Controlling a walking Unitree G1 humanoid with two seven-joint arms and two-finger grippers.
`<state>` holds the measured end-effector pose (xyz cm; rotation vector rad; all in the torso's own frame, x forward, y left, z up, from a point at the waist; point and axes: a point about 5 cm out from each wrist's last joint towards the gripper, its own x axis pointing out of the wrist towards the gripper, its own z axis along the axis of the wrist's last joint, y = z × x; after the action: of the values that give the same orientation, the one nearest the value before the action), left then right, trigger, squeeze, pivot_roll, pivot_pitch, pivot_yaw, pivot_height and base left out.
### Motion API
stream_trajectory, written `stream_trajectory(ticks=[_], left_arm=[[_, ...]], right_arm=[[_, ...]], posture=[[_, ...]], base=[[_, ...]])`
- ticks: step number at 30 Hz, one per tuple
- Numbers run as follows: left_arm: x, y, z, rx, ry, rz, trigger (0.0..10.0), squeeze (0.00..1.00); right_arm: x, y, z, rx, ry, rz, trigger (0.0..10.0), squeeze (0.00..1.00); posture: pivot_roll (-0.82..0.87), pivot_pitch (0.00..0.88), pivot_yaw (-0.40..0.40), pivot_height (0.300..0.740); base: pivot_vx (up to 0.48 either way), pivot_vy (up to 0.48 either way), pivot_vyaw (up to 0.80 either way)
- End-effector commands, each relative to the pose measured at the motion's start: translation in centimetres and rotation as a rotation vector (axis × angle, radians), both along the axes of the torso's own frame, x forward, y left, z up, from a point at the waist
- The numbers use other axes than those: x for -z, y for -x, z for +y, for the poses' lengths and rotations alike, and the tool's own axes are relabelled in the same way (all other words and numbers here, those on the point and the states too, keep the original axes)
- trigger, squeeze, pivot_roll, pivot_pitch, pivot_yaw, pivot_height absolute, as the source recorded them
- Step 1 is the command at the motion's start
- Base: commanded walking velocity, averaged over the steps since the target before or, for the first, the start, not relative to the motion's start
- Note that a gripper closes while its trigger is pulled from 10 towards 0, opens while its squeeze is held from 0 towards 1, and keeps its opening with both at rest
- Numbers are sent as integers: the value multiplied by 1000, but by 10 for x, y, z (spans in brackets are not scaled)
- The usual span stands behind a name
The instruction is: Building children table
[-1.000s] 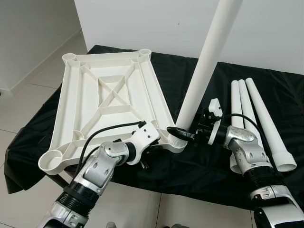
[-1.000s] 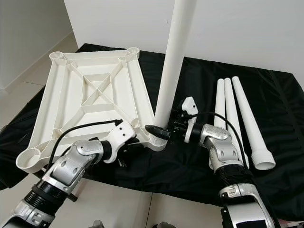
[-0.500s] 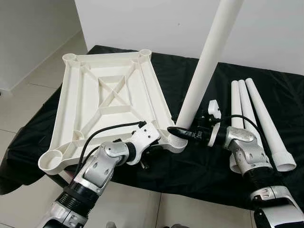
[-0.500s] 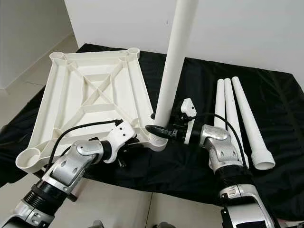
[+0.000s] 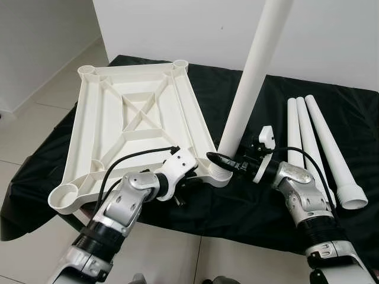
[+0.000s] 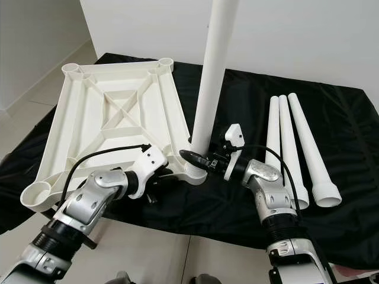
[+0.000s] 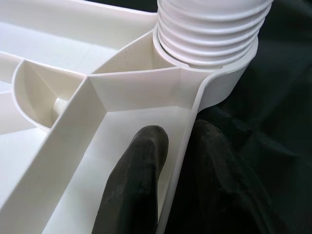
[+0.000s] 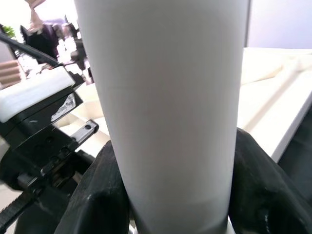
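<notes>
A white plastic tabletop (image 5: 127,127) lies upside down on the black-draped table, ribs up. A long white leg (image 5: 251,83) stands nearly upright with its threaded end in the near right corner socket (image 5: 220,176). My right gripper (image 5: 220,161) is shut on the leg just above the socket; in the right wrist view the leg (image 8: 165,107) sits between the fingers (image 8: 100,195). My left gripper (image 5: 188,184) is shut on the tabletop's rim beside that corner; in the left wrist view its fingers (image 7: 139,180) pinch the rim wall (image 7: 183,161) below the threaded end (image 7: 207,29).
Three more white legs (image 5: 314,148) lie side by side on the black cloth (image 5: 254,201) at the right. A white wall (image 5: 195,29) stands behind the table. Tiled floor (image 5: 35,118) lies to the left and in front.
The upright leg has straightened a little, leaning less to the right. My right gripper has shifted slightly left with it. The left gripper keeps its hold on the rim.
</notes>
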<state>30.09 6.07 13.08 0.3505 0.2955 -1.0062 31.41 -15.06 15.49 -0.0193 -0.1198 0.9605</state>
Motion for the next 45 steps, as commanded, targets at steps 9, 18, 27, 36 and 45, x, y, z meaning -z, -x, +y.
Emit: stream_trajectory(ticks=[9, 18, 27, 36, 45], left_arm=[[-3, -22, 7, -231, -33, -83, 10000, 0], [-6, -35, 5, -383, -15, -94, 10000, 0], [-17, -46, 1, -530, 86, -120, 10000, 0], [-28, -59, -5, -645, 199, -146, 10000, 0], [-30, -61, -19, -634, 221, -138, 10000, 0]], right_arm=[[-3, 3, 6, 140, -76, -22, 10000, 0], [-3, 5, 23, 308, -126, -51, 10000, 0], [-7, 2, 41, 473, -158, -72, 10000, 0], [-11, -9, 59, 675, -154, -90, 10000, 0], [-10, -16, 72, 760, -179, -62, 10000, 0]], posture=[[-63, 16, 10, 740], [-61, 28, 12, 740], [-59, 31, 13, 740], [-58, 28, 12, 740], [-60, 23, 15, 740]], base=[[0, 0, 0], [0, 0, 0], [0, 0, 0], [0, 0, 0], [0, 0, 0]])
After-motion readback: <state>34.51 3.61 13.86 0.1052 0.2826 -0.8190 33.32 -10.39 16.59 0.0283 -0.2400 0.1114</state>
